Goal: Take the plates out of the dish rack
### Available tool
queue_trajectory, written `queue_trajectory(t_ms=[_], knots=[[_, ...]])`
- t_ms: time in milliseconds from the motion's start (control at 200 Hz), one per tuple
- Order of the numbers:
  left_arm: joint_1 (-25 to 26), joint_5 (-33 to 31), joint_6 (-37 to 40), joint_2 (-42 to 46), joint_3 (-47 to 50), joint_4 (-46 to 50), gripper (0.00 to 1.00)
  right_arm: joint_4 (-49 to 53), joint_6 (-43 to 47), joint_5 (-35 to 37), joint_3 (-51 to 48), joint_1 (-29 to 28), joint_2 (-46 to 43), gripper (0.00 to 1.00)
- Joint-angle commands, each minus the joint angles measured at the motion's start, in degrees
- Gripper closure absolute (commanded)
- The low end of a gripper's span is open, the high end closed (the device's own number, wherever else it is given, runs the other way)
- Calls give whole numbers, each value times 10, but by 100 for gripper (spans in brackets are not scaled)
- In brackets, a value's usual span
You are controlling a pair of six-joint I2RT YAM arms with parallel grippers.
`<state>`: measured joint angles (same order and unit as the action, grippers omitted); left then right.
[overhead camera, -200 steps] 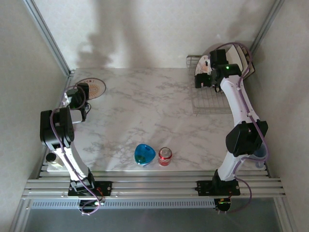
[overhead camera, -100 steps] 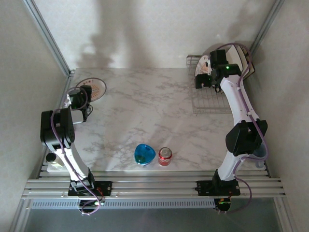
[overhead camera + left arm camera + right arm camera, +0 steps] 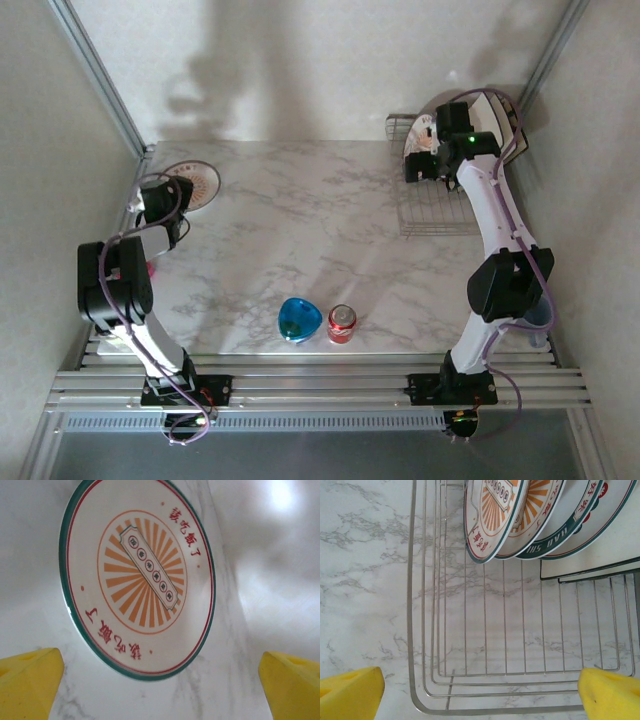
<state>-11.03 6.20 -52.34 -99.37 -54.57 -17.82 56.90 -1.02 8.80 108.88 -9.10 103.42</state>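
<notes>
A round white plate [image 3: 137, 575] with an orange sunburst, red characters and a green rim lies flat on the marble at the far left, also visible from above [image 3: 200, 181]. My left gripper [image 3: 160, 692] is open just short of its near edge [image 3: 170, 192] and holds nothing. The silver wire dish rack [image 3: 412, 605] stands at the far right [image 3: 440, 215]. Four round plates [image 3: 492, 517] stand on edge at its back, with square cream plates [image 3: 600, 552] beside them. My right gripper [image 3: 480, 695] hangs open over the rack's bare near part [image 3: 423, 165], apart from the plates.
A glossy blue bowl [image 3: 299, 319] and a red can [image 3: 342, 323] sit near the front middle of the marble table [image 3: 300, 230]. White walls and metal posts close in the left, back and right sides.
The left arm's elbow has sunk toward the near edge while its gripper stays by the flat plate. The right arm has hardly moved.
</notes>
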Motion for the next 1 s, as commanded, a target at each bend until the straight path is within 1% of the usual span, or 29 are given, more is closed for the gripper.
queue_trajectory(t_ms=[0,70,130,240,370,511,651,701,776,991], knots=[[37,-71,179,64,-85,115,1,11,4,-11,36,4,19,1],[57,-92,273,83,-139,185,0,16,2,-13,58,4,30,1],[69,-100,336,93,-180,238,0,28,3,-13,84,3,43,1],[82,-99,414,87,-269,352,0,51,4,-5,140,1,70,1],[110,-108,478,38,-378,475,0,77,6,13,208,-4,117,1],[142,-119,519,-42,-465,558,0,108,6,34,301,-5,190,1],[154,-97,546,-101,-501,576,0,157,10,47,431,-6,276,2],[160,-96,552,-112,-508,577,0,161,13,54,461,-5,298,3],[165,-94,562,-125,-518,582,0,153,18,58,474,-3,317,5],[170,-72,562,-141,-530,617,0,110,14,52,442,2,335,13]])
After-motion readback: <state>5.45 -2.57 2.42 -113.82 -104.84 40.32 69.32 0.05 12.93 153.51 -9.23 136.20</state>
